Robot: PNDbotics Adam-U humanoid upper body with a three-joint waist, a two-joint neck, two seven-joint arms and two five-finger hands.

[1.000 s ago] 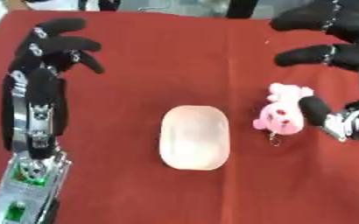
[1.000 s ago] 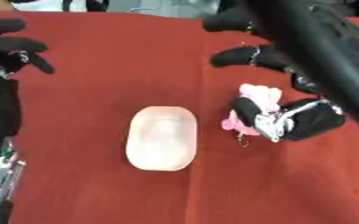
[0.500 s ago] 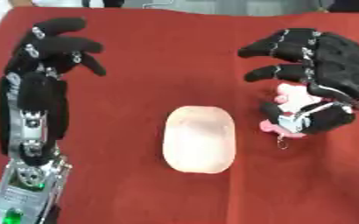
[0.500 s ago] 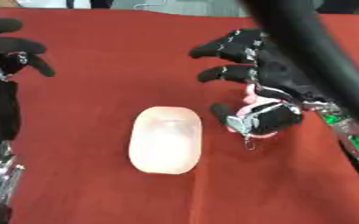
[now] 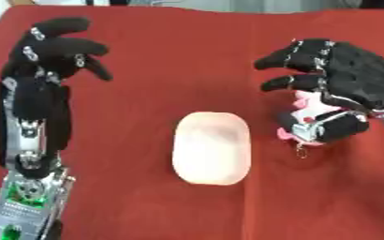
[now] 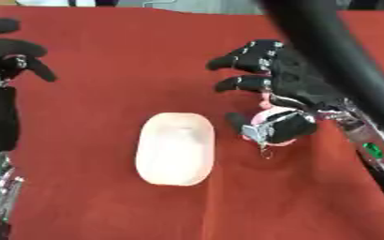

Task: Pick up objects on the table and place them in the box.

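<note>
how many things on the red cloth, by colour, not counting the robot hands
pale pink oval dish: 1
pink and white toy under the right hand: 1
total: 2

Red table cloth, pale pink oval object, pink and white toy, black right hand, black left hand

You look down on a worktop draped in deep red cloth, which fills nearly the whole view under soft, even light. Along the far edge, a thin strip of pale, blurred background shows beyond the cloth; you cannot make out what it is.
</note>
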